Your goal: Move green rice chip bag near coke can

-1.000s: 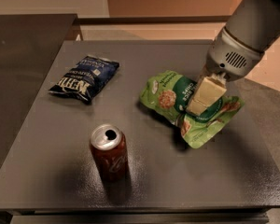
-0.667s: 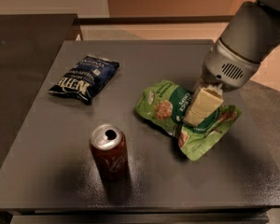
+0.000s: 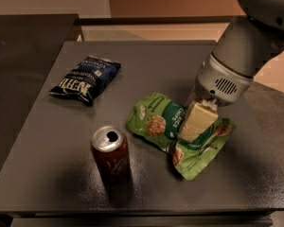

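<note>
Camera view: a dark grey counter (image 3: 47, 174) is seen from above and in front, with three items on it.

The coke can (image 3: 111, 155) stands upright close to the near edge, a little left of the middle, its silver top open.

The green rice chip bag (image 3: 154, 122) lies just right of the can, between the counter's middle and its near edge. Its left end is close to the can but not touching it. The bag is creased across its middle, and its right half is bunched up and angled toward the near right corner.

A dark blue chip bag (image 3: 85, 78) lies flat toward the left edge, in the far half of the counter, well apart from the other two.

The robot arm (image 3: 246, 46) reaches down from the far right corner. The gripper (image 3: 195, 126) is set on the crease of the green bag, and its pale fingers are seen pressed together with the bag's foil pinched between them.

The step in hand is judged to be the carrying of the held bag toward the can, and it appears nearly complete. The next move is judged to call for only a short shift toward the can, kept gentle so that the can is not knocked over, after which the bag can be let go and the gripper lifted away.
</note>
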Controlling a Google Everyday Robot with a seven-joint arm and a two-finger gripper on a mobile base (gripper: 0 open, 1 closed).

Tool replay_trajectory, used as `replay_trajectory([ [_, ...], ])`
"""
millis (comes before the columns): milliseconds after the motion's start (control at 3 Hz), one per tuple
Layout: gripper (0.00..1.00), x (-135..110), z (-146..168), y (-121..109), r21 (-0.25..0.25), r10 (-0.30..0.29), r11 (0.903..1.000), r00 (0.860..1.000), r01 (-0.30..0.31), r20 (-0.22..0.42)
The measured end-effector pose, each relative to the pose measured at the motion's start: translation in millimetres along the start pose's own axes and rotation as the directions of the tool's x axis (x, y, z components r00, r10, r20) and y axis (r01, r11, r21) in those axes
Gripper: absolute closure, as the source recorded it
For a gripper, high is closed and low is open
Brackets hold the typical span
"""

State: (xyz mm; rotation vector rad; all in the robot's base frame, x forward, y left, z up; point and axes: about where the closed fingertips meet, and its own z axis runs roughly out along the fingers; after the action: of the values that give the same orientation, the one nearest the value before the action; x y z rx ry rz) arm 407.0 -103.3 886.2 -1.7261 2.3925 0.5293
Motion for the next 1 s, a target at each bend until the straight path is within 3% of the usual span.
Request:
replay_trajectory([
  [333, 0.82, -4, 7, 12, -0.028, -0.016, 0.9995, 1.0, 0.016, -0.004],
  [1000, 0.36, -15, 10, 26, -0.032, -0.041, 0.9986, 0.999, 0.043, 0.033],
])
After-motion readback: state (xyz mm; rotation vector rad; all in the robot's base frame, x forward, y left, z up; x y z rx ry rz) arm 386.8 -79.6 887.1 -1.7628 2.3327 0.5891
